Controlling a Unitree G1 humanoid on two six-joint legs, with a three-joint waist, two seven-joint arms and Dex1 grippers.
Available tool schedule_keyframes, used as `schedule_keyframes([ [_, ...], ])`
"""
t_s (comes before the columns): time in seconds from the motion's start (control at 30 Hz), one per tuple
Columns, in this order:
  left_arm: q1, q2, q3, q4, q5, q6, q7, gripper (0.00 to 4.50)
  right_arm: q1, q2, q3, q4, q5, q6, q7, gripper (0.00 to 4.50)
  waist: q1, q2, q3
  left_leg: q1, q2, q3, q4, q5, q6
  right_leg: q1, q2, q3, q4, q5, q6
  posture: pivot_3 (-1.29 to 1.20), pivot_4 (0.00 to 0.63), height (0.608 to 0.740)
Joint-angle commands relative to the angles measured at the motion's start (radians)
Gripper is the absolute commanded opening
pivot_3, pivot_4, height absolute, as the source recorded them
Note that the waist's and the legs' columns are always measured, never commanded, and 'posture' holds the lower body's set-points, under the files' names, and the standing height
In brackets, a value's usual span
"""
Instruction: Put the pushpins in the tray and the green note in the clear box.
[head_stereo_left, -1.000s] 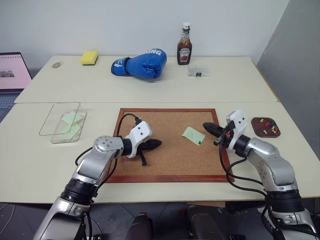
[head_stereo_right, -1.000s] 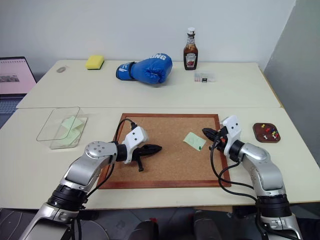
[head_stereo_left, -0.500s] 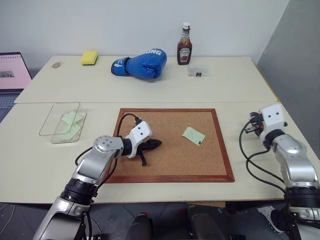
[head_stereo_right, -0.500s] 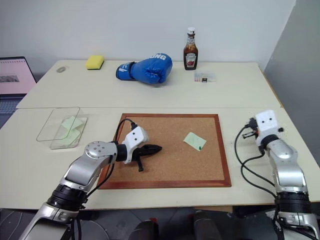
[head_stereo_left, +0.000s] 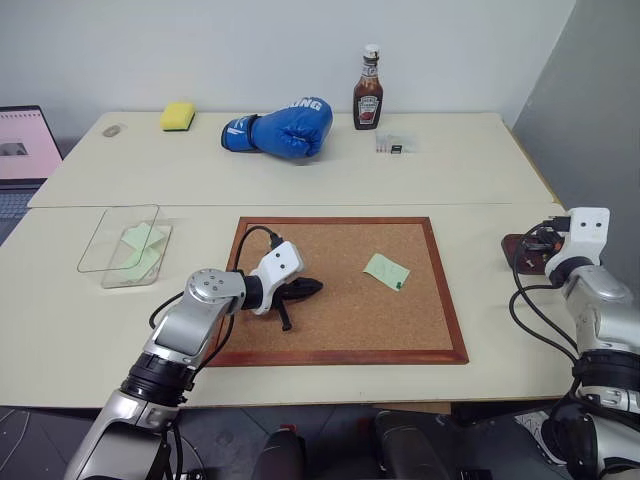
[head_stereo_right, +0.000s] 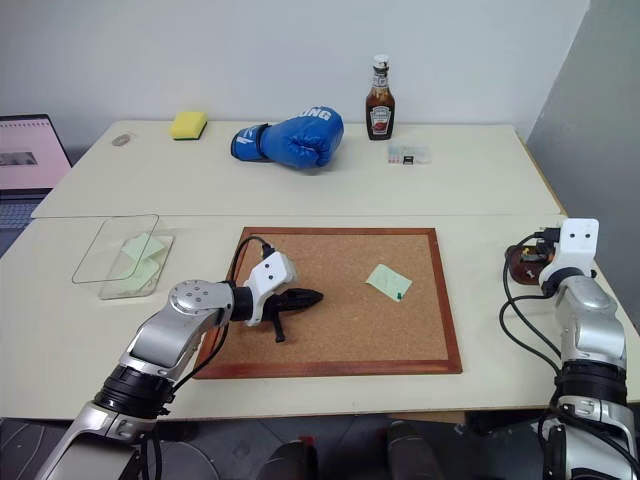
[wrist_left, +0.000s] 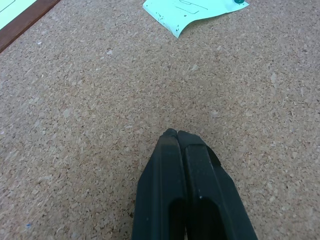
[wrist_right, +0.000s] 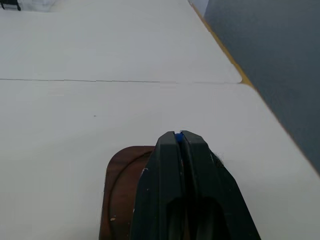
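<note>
A pale green note (head_stereo_left: 387, 270) lies on the cork board (head_stereo_left: 340, 335), held at its near corner by a green pushpin (head_stereo_left: 399, 284). In the left wrist view the note (wrist_left: 190, 12) and pin (wrist_left: 241, 2) sit ahead of my left gripper (wrist_left: 172, 134), which is shut and empty, resting low over the cork (head_stereo_left: 315, 288). My right gripper (head_stereo_left: 540, 243) hovers over the dark brown tray (head_stereo_left: 514, 250) at the table's right edge and hides most of it. It is shut, with a small blue pushpin (wrist_right: 178, 135) pinched between its tips above the tray (wrist_right: 120, 190). The clear box (head_stereo_left: 100, 250) stands at the left with pale green slips inside.
On the far table stand a blue boxing glove (head_stereo_left: 280, 130), a sauce bottle (head_stereo_left: 368, 95), a yellow sponge (head_stereo_left: 178, 115) and a small clear packet (head_stereo_left: 393, 146). A laptop (head_stereo_left: 25, 145) sits at the far left. The table's right edge runs just beyond the tray.
My right gripper swung from the cork board's right edge, near the note, out to the right and now sits over the tray. The left gripper has stayed put.
</note>
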Motion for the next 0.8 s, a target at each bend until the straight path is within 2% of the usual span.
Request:
schedule_keyframes([
  [0.03, 0.023, 0.014, -0.022, 0.003, 0.016, 0.019, -0.014, 0.0, -0.024, 0.009, -0.022, 0.001, 0.034, 0.017, -0.001, 0.05, 0.0, 0.0, 0.0, 0.0, 0.0, 0.0, 0.0, 0.0, 0.0, 0.0, 0.0, 0.0, 0.0, 0.0, 0.0, 0.0, 0.15, 0.74],
  [0.37, 0.032, 0.021, -0.021, -0.009, 0.013, 0.024, -0.01, 0.0, -0.008, 0.013, -0.004, 0.021, 0.043, 0.044, 0.011, 0.05, -0.002, 0.0, 0.0, 0.0, 0.0, 0.0, 0.0, 0.0, 0.0, 0.0, 0.0, 0.0, 0.0, 0.0, 0.0, 0.0, 0.15, 0.74],
  [0.73, 0.03, 0.018, -0.017, -0.008, 0.012, 0.017, -0.006, 0.0, 0.015, -0.009, 0.031, -0.015, 0.001, -0.017, 0.024, 2.17, -0.003, 0.0, 0.0, 0.0, 0.0, 0.0, 0.0, 0.0, 0.0, 0.0, 0.0, 0.0, 0.0, 0.0, 0.0, 0.0, 0.15, 0.74],
  [0.8, 0.028, 0.018, -0.015, -0.008, 0.011, 0.017, -0.006, 0.0, 0.021, -0.012, 0.037, -0.039, -0.006, -0.032, 0.026, 2.79, -0.003, 0.0, 0.0, 0.0, 0.0, 0.0, 0.0, 0.0, 0.0, 0.0, 0.0, 0.0, 0.0, 0.0, 0.0, 0.0, 0.15, 0.74],
])
